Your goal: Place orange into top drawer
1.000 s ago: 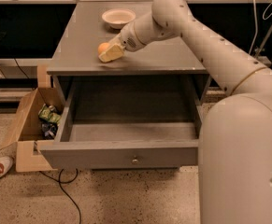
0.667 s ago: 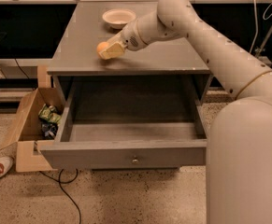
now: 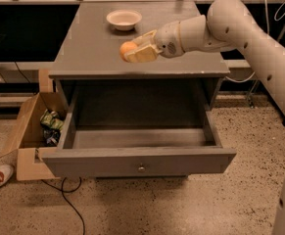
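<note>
- Camera view shows our gripper (image 3: 132, 52) over the front part of the cabinet top (image 3: 83, 58), its jaws closed on the orange (image 3: 126, 48), which pokes out at the 9 o'clock end of the fingers (image 3: 144, 53).
- The drawer (image 3: 181, 159) stands pulled out, and its open well lies toward 6 o'clock from the orange, past the front edge of the top. We judge the coming move turns on that: carry the fruit out over the edge, then down.
- The orange is round (no long axis to mind), so only the height of the release should matter.
- A bowl (image 3: 124, 18) sits at 12 o'clock from the gripper, apart from it, and a cardboard box (image 3: 27, 131) stands on the floor at 9 o'clock from the drawer.
- Hard to tell: whether the orange hangs clear of the top or brushes it. The fingers cover its right side, the back of the drawer is in shadow, and the arm (image 3: 259, 38) is cut off at the right edge.
</note>
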You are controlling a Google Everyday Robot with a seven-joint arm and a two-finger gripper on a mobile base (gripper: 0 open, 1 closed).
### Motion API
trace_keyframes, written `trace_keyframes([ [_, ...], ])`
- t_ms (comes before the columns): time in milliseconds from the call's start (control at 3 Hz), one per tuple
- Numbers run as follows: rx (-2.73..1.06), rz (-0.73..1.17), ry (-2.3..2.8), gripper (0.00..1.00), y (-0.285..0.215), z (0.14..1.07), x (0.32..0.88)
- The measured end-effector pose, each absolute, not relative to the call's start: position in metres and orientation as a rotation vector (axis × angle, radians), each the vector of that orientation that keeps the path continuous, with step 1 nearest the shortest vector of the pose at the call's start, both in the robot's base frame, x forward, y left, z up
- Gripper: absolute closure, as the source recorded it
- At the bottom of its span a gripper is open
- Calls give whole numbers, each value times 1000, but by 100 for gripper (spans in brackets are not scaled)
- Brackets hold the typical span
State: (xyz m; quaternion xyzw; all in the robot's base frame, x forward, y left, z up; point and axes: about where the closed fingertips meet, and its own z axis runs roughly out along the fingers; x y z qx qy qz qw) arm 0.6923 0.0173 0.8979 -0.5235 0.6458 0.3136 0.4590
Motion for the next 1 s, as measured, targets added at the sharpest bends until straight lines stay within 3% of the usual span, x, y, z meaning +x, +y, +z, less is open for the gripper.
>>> trace_keyframes([
  [1000, -1212, 707, 1859, 100, 6, 863, 640],
])
